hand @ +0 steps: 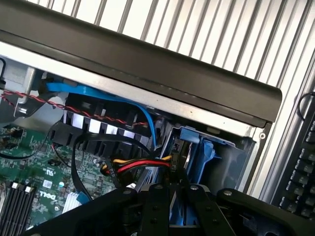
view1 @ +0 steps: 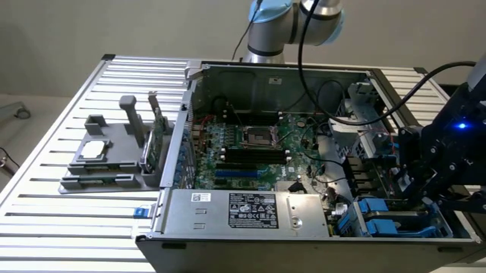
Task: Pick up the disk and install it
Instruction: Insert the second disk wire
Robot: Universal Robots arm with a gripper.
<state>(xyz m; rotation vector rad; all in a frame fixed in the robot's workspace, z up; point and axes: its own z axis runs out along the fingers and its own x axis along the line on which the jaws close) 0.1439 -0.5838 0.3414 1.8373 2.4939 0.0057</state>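
The disk (hand: pixel 196 150) stands on edge in the drive bay at the case's corner, and its blue carrier frame shows between my fingers. My gripper (hand: pixel 176 196) reaches down from above and is shut on the disk's upper edge. In the exterior view the black gripper (view1: pixel 429 196) hangs over the bay at the case's near right corner. There the blue carrier of the disk (view1: pixel 379 215) shows beside silver metal and is partly hidden by the gripper.
The open computer case (view1: pixel 274 71) lies on a slatted metal table (view1: pixel 68 227), with the motherboard (view1: pixel 251 148) and power supply (view1: pixel 243 210) inside. Red, yellow and black wires (hand: pixel 142 164) and a blue cable (hand: pixel 98 93) run close to the bay. A grey tray (view1: pixel 106 165) holds a chip and a green card. A keyboard (hand: pixel 300 167) lies past the case.
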